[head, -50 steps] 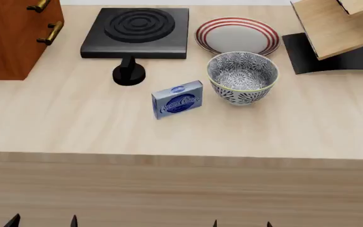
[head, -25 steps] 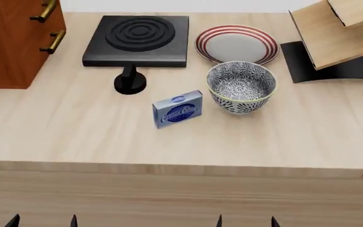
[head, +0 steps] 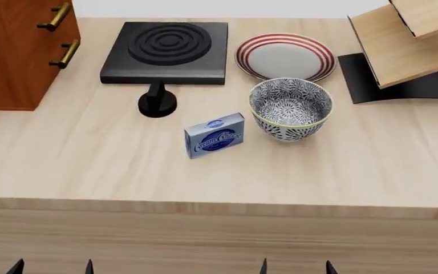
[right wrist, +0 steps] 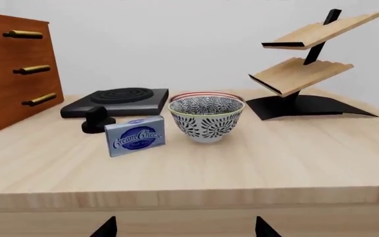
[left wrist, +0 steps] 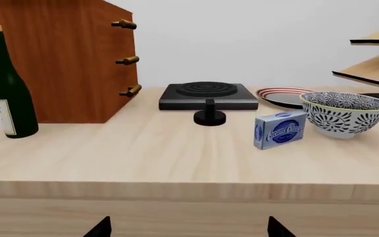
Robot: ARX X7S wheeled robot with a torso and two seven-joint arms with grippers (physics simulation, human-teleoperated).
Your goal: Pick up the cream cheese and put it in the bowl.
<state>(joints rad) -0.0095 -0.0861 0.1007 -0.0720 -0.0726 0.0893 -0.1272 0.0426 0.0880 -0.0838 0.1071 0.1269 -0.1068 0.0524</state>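
Note:
The cream cheese (head: 215, 135), a silver-grey box with a blue oval label, stands on its edge on the wooden counter, just left of the bowl (head: 291, 109), which has a dark floral pattern and a pale rim. Both also show in the left wrist view, the cream cheese (left wrist: 280, 130) and the bowl (left wrist: 345, 113), and in the right wrist view, the cream cheese (right wrist: 134, 136) and the bowl (right wrist: 207, 117). My left gripper (head: 50, 266) and right gripper (head: 296, 266) are open and empty, low in front of the counter's front edge, well short of the box.
A black hotplate (head: 167, 45) with a black knob (head: 157, 101) stands behind the box. A white plate with red rings (head: 285, 55) lies behind the bowl. A wooden drawer cabinet (head: 17, 48) is at far left, a tiered wooden rack (head: 401, 45) at far right, a wine bottle (left wrist: 8, 86) left.
The head view has shifted: everything on the counter sits lower in the picture than before. The cream cheese and bowl keep their places relative to each other. Both grippers stay low and open.

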